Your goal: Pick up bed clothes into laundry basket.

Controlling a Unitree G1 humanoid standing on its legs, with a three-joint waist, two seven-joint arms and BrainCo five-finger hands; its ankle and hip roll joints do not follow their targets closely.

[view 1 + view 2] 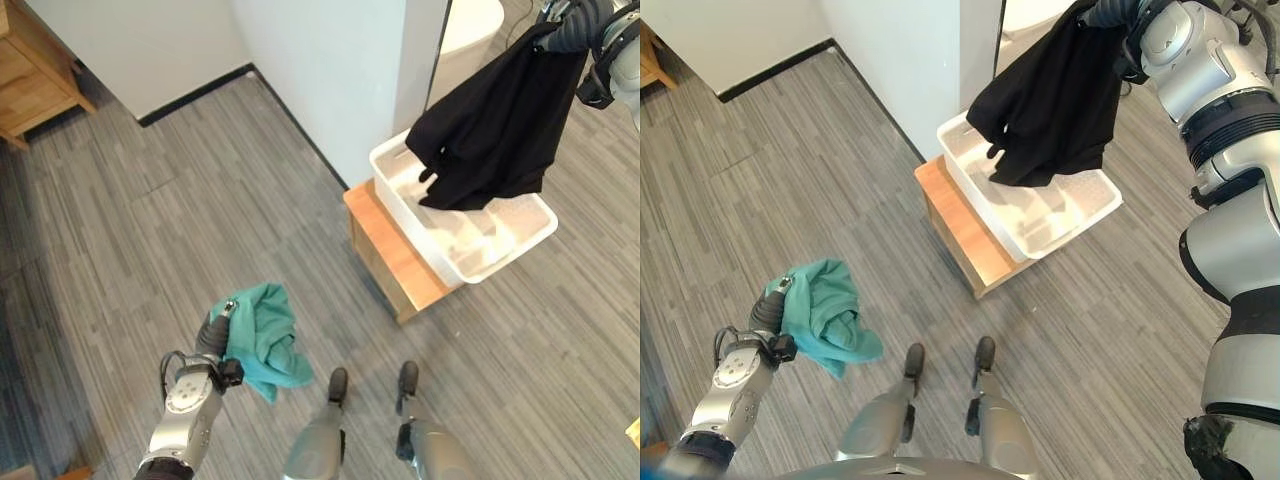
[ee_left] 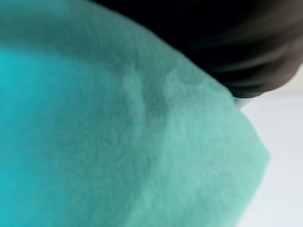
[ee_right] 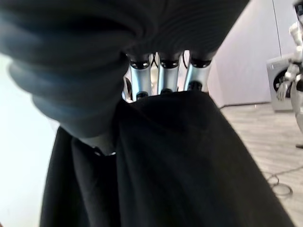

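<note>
My right hand [image 1: 1108, 12] is raised at the upper right, shut on a black garment [image 1: 500, 120]. The garment hangs down over a white laundry basket [image 1: 530, 235], its lower edge reaching just inside the rim. In the right wrist view the fingers [image 3: 163, 71] curl over the black cloth [image 3: 175, 161]. The basket stands on a low wooden stand [image 1: 385, 250] by a wall corner. At the lower left, my left hand [image 1: 213, 338] holds a bunched teal cloth [image 1: 268, 340] in the air above the floor. The teal cloth [image 2: 118, 142] also covers most of the left wrist view.
A white wall corner [image 1: 340, 80] rises just behind the basket. A wooden cabinet [image 1: 25, 70] stands at the far left. The grey plank floor [image 1: 150, 220] is open between the left hand and the stand. A washing machine [image 3: 279, 80] shows far off.
</note>
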